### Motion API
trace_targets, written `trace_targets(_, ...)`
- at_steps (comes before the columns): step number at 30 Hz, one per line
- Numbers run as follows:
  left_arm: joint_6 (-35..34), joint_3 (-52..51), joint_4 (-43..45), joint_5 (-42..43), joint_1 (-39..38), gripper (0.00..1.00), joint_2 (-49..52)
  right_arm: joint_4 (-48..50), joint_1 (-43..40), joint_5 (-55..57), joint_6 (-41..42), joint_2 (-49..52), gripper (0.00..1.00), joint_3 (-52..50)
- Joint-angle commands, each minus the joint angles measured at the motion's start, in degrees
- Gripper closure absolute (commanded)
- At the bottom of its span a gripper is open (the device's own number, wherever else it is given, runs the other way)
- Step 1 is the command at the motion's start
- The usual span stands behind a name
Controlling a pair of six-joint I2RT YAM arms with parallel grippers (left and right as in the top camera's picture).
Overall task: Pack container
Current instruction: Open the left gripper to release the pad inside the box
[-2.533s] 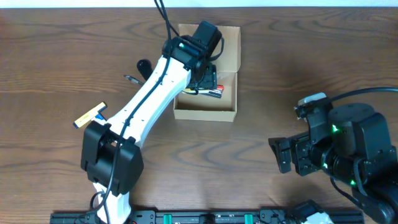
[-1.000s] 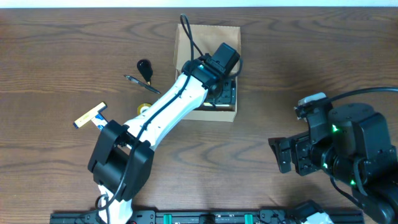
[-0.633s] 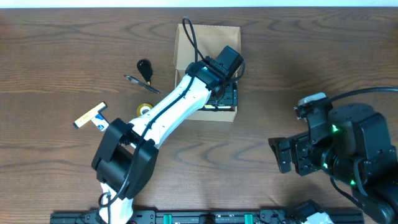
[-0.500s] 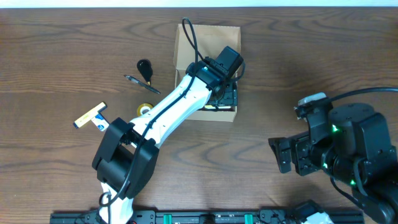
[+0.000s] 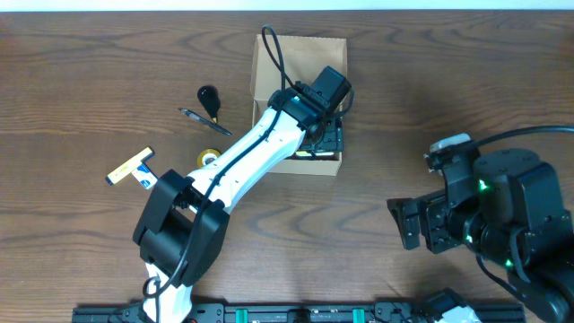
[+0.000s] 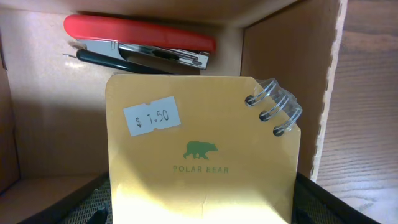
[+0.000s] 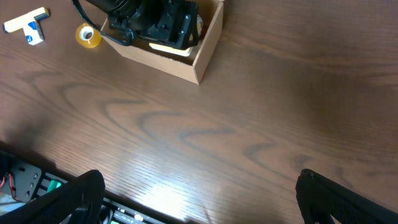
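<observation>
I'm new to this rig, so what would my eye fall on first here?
A tan Polar Bear notepad with a price sticker fills the left wrist view, between the fingers of the left gripper, inside the cardboard box. Behind it a red stapler lies against the box's far wall.

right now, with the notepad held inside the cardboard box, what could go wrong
1. The tan spiral-bound notepad, held across the left gripper, has its wire rings close to the wall of the tan cardboard box; they might snag.
2. Released here, it could come down tilted on the red stapler at the far end.
</observation>
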Motion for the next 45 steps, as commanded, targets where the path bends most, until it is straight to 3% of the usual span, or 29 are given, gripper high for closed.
trace_targets(1, -0.2, -0.3, 0.2, -0.2, 0.0, 0.38, 0.5, -0.1, -0.4, 0.6, -0.6, 0.0, 0.01, 0.7)
trace_targets(7, 0.0, -0.3, 0.4, -0.2, 0.0, 0.28, 0.5, -0.1, -0.4, 0.6, -0.6, 0.0, 0.01, 0.7)
trace_targets(25, 0.5, -0.3, 0.4, 0.0, 0.0, 0.14, 0.5, -0.1, -0.4, 0.6, -0.6, 0.0, 0.01, 0.7)
trace_targets(45, 2.5, -0.3, 0.4, 0.2, 0.5, 0.14, 0.4, -0.1, -0.4, 0.6, -0.6, 0.0, 0.01, 0.7)
